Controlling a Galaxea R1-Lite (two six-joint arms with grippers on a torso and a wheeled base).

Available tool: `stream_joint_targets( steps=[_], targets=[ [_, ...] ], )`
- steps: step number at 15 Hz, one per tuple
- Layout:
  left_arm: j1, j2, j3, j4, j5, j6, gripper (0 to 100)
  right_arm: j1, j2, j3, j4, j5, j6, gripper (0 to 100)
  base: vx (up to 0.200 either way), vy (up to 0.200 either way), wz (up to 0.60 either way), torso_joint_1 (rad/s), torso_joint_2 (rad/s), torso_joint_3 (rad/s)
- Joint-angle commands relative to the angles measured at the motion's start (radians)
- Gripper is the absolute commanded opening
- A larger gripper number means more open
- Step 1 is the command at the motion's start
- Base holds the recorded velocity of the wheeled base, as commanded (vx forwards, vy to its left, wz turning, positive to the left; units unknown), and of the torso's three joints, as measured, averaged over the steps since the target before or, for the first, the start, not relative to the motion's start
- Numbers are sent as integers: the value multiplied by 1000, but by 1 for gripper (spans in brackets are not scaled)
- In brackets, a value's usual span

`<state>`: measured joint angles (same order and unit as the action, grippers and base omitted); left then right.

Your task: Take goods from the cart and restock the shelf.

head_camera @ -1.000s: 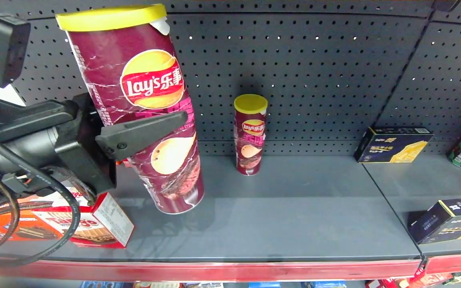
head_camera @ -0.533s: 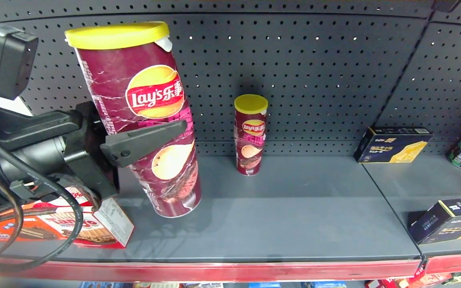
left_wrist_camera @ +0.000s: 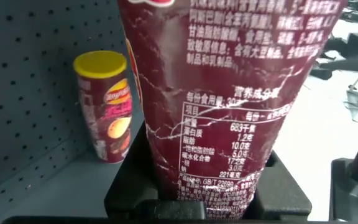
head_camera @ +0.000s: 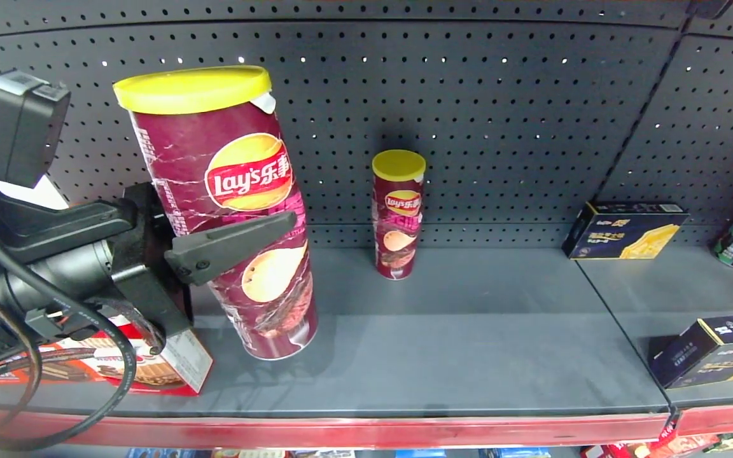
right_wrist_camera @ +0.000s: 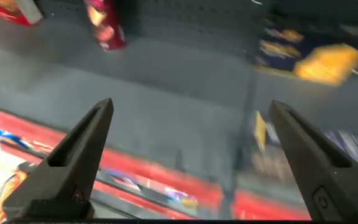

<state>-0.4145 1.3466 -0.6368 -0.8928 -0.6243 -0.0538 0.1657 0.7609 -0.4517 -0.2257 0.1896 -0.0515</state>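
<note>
- Left gripper (head_camera: 265,229) is clamped round the tall maroon cardboard crisp can with a yellow plastic lid (head_camera: 220,159), held tilted low over the grey metal shelf (head_camera: 468,343).
- Let go at this lean, the can could topple onto the red-and-white wafer box (head_camera: 169,366) just beside it.
- Bare shelf lies between it and the second upright can (head_camera: 398,216) at the pegboard (head_camera: 500,114); the red front lip (head_camera: 341,429) is near.
- Right gripper (right_wrist_camera: 191,106) hangs spread open.

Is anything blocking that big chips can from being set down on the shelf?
Nothing visible. The shelf under the chips can is bare; the wafer box lies to its left, and the second can stands farther back.
</note>
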Motion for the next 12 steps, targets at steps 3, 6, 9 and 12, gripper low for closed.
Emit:
stream_joint_targets(
  steps=[3,6,9,12],
  targets=[
    [2,2,-1,2,1,-4,0,32,491,-105,-368,209,-30,100,0,0,0,0,0,0],
    [8,3,-3,2,-3,-15,0,66,634,-217,-392,341,-107,100,0,0,0,0,0,0],
    [0,13,-24,0,-3,-41,0,95,788,-328,-409,510,-186,100,0,0,0,0,0,0],
    [5,17,-44,-2,0,-60,0,104,937,-463,-466,697,-202,100,0,0,0,0,0,0]
  ],
)
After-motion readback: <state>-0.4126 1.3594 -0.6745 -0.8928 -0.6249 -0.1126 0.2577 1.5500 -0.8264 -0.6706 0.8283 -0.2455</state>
